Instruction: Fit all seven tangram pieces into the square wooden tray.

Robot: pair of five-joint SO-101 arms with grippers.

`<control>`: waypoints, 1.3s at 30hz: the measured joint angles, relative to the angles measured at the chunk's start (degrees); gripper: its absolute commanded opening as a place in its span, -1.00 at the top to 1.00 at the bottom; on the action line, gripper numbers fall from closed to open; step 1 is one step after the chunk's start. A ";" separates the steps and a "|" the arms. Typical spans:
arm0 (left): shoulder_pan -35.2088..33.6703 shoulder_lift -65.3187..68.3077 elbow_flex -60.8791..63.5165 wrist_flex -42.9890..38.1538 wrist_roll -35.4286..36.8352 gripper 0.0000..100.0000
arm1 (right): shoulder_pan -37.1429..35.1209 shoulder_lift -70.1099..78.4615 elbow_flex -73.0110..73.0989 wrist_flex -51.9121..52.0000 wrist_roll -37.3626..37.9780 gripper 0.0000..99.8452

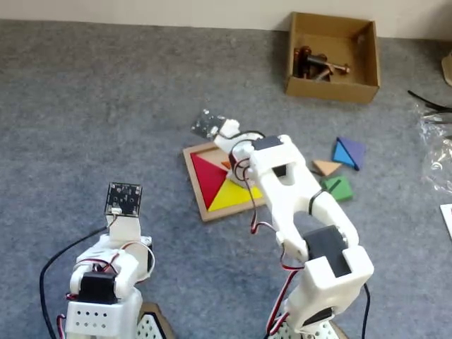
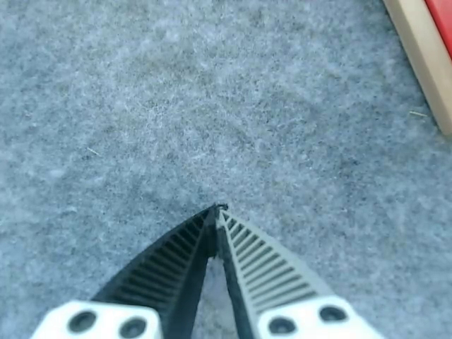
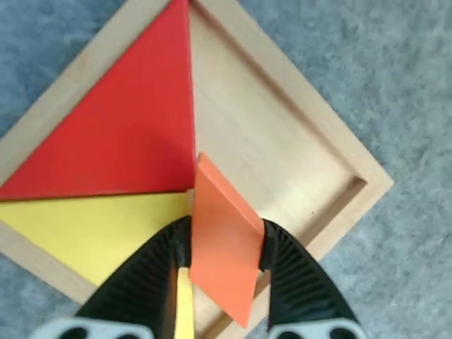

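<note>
Because the right gripper (image 3: 226, 236) is pinching the orange piece (image 3: 219, 212) by two opposite edges and holds it tilted over the tray (image 3: 282, 155), we judge the main risk to be a crooked landing: its far corner sits right where the red triangle (image 3: 134, 134) and the yellow triangle (image 3: 92, 226) meet, and if it comes down at this slant it could ride up on one of them or nudge them out of their corners. We cannot tell whether that corner already touches them. The tray lies loose on the carpet, so a sideways push may also slide it. Both big triangles lie flat and snug against the rim, filling half the tray; the other half is bare wood. Four pieces wait on the carpet, well apart from the tray to its right: blue (image 1: 344, 154) and purple (image 1: 355, 147) touching, a tan one (image 1: 325, 167) and a green one (image 1: 337, 187) nearby. The left gripper (image 2: 215, 212) is pressed together, holding nothing, low over carpet near a tray corner.
</note>
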 measured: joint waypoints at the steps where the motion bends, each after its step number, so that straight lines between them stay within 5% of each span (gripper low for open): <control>1: 0.00 0.00 0.00 0.00 0.00 0.99 | 0.18 0.00 0.00 0.00 0.88 0.94; 21: 0.00 0.00 0.00 0.00 0.00 0.99 | 0.35 0.00 0.00 0.09 1.93 0.94; 39: 0.00 0.00 0.00 0.00 0.00 0.99 | -1.85 0.00 -0.09 0.18 -10.11 0.94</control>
